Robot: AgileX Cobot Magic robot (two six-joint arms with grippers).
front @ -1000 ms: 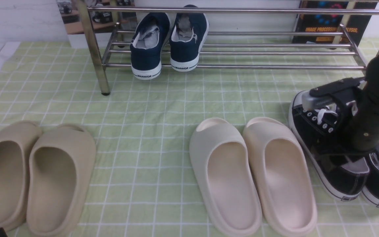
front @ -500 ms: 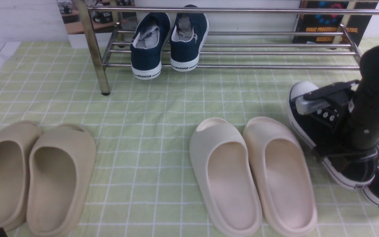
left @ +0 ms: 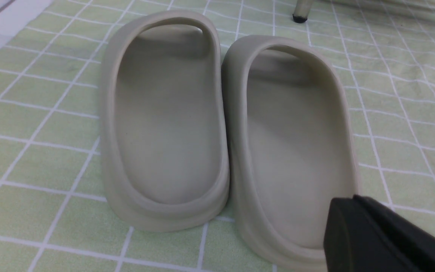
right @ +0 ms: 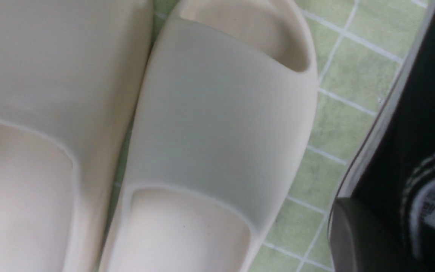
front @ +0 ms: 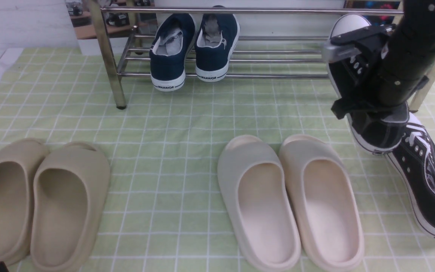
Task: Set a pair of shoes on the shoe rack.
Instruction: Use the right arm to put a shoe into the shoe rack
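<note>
Right gripper [front: 357, 75] clamped on black sneaker [front: 378, 132], toe up, at shoe rack [front: 278, 76] right end; second sneaker [front: 425, 177] on cloth [front: 187, 113]. Left gripper [left: 383, 238] closed, empty, over tan slippers [left: 164, 113]

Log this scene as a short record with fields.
right gripper: shut on one black shoe, held toe-up off the cloth before the rack
other black shoe: on the cloth
rack: holds blue sneakers at left
slippers: tan pair left, cream pair middle
left gripper: shut, near the tan pair
</note>
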